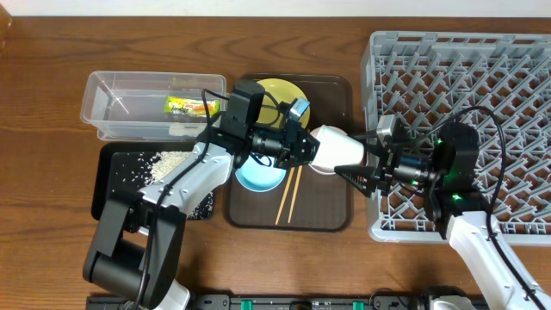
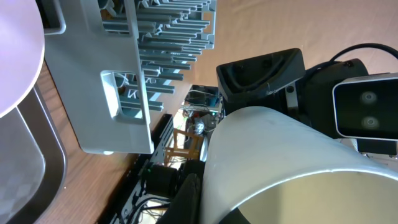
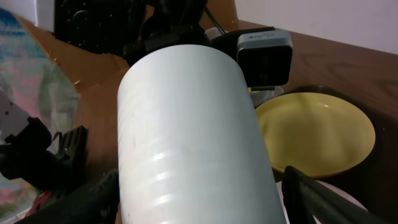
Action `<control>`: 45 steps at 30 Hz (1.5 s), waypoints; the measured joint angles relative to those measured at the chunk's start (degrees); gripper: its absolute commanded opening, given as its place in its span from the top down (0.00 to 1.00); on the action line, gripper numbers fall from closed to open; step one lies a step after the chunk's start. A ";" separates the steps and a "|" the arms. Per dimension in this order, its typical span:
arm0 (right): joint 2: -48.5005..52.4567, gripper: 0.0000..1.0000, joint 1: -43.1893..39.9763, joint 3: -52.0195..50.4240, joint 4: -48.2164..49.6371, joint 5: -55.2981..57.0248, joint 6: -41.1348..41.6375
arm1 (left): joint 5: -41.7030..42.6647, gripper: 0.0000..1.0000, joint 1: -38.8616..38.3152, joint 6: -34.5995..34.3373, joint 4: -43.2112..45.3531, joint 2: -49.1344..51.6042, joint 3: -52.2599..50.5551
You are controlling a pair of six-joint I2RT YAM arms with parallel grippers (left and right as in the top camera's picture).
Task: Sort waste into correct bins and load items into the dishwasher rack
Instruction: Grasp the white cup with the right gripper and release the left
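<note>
We see the small pale-green cylindrical cup [image 1: 331,148] lying on its side in the air, above the right part of the brown rectangular serving tray [image 1: 331,215] and just left of the large grey plastic lattice rack [image 1: 482,77]. Its wall is smooth and nearly white, with faint rings around it. The left gripper [image 1: 306,146] is clenched on one end of it. The right gripper [image 1: 353,165] straddles the other end with its jaws spread and a gap showing on one side. The round yellow plate [image 1: 280,93] sits beyond.
</note>
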 measured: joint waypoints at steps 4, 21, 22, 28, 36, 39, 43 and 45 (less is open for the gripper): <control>0.00 0.19 0.00 0.00 0.46 0.00 0.00 | 0.00 0.94 0.00 -0.50 0.00 0.00 0.00; 0.00 0.17 0.00 0.00 1.20 0.20 0.00 | 1.62 0.94 0.00 -7.26 6.64 0.00 0.00; 0.00 0.17 0.00 0.00 1.70 0.20 0.00 | 1.75 0.94 0.00 -7.54 6.69 0.00 0.00; 0.00 0.17 0.00 0.00 5.92 0.17 0.00 | 2.19 0.94 0.00 -7.91 6.80 0.00 0.00; 0.00 0.19 0.52 0.00 6.40 0.17 -0.02 | 2.40 0.94 0.00 -7.93 6.82 0.00 0.00; 0.00 0.23 1.64 0.00 6.88 -0.09 -0.04 | 2.56 0.94 0.00 -7.96 6.82 0.00 0.00; 0.00 0.28 1.73 0.00 6.99 -0.07 -0.02 | 2.58 0.94 0.00 -8.09 6.82 0.00 0.00; 0.00 0.31 1.73 0.00 7.02 0.00 -0.02 | 2.64 0.94 0.00 -8.07 6.82 0.00 0.00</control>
